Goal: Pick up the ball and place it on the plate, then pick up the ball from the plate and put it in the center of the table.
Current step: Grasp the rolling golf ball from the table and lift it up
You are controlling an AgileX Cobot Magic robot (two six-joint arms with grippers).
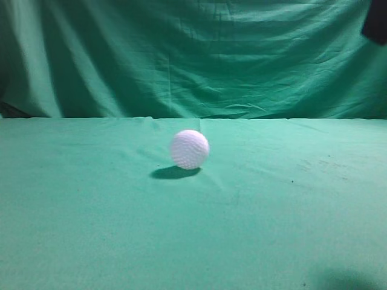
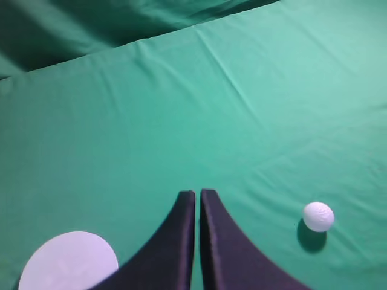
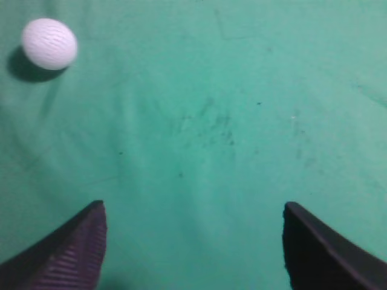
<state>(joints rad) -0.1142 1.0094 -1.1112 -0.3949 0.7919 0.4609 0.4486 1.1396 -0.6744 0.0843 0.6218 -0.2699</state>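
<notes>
Lies ahead-left of the spread right gripper (image 3: 193, 241), the ball (image 3: 49, 43) on the worktop (image 3: 242, 121); left gripper (image 2: 198, 196) pressed together.

Plate (image 2: 68, 261) cut by bottom edge, partly behind left end effector (image 2: 197, 199); dark object (image 1: 376, 21) cropped top-right, unidentifiable

This looks like a staged robot test setup, not a lived-in room. A table (image 1: 91, 229) covered in wrinkled green cloth runs back to a draped green backdrop curtain (image 1: 181, 54) that closes off the whole rear. The surface is nearly bare: ahead of the closed left gripper (image 2: 197, 194) there is only cloth, and between the spread fingers of the right gripper (image 3: 193, 208) only speckled green fabric.
</notes>
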